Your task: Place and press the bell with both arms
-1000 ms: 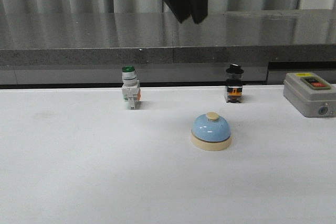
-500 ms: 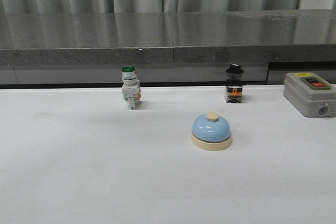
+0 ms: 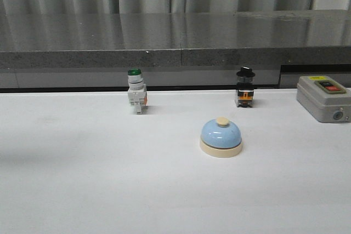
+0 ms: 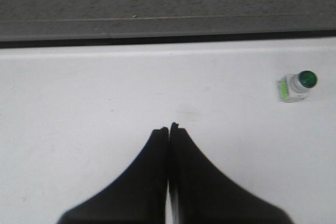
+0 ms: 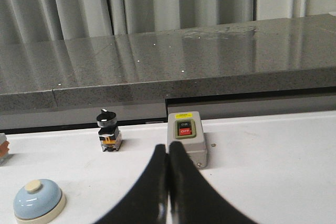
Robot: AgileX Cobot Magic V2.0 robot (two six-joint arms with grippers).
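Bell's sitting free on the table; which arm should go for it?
Right, probably. The right wrist view shows the bell ahead of the right gripper, jaws shut. The left gripper sees only the green-capped switch; no bell there.

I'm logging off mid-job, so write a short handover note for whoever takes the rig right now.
Left tool: shut, empty, over bare table, with the green-capped switch off to one side.
Right tool: shut, empty, in front of the grey button box.
Neither arm shows in the front view.
Bell: upright on the table, nearer than the black-knob switch, nothing touching it.
Done: bell appears placed.
Left: can't tell whether it has been pressed; press if needed.
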